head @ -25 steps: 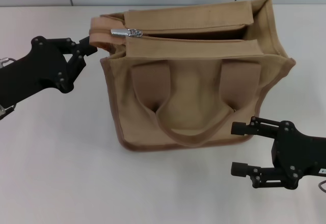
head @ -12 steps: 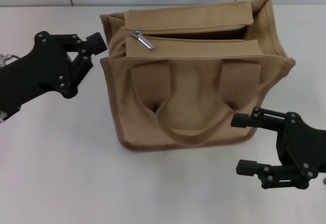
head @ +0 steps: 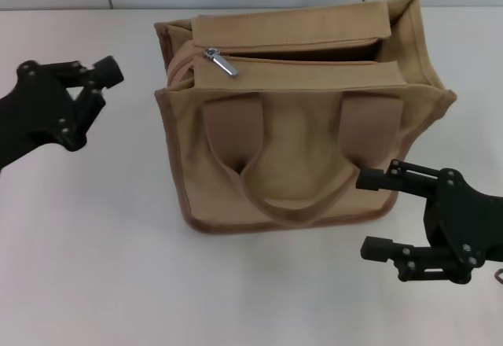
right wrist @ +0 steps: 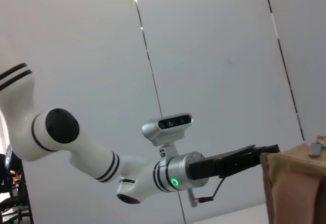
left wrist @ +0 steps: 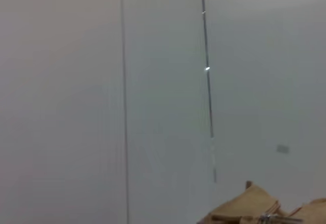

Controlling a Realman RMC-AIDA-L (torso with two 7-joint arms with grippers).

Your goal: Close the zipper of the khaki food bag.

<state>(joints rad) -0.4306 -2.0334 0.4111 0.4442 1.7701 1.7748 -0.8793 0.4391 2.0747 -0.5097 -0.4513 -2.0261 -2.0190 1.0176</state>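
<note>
Khaki food bag (head: 302, 118) standing upright on the tabletop (head: 102, 259), handles draped over its near face. Zipper (head: 222, 62) slider at the left end of the top, with the slot gaping toward the right end. Left pincer (head: 100, 79) off the bag's left side, apart from it, holding nothing; fingers shut. Right pincer (head: 373, 214) near the bag's lower right corner, jaws wide apart and empty.

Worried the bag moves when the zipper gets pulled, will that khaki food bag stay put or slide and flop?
The khaki food bag is soft canvas with sagging handles, so it will probably flex. Nothing holds it, so it may slide.
</note>
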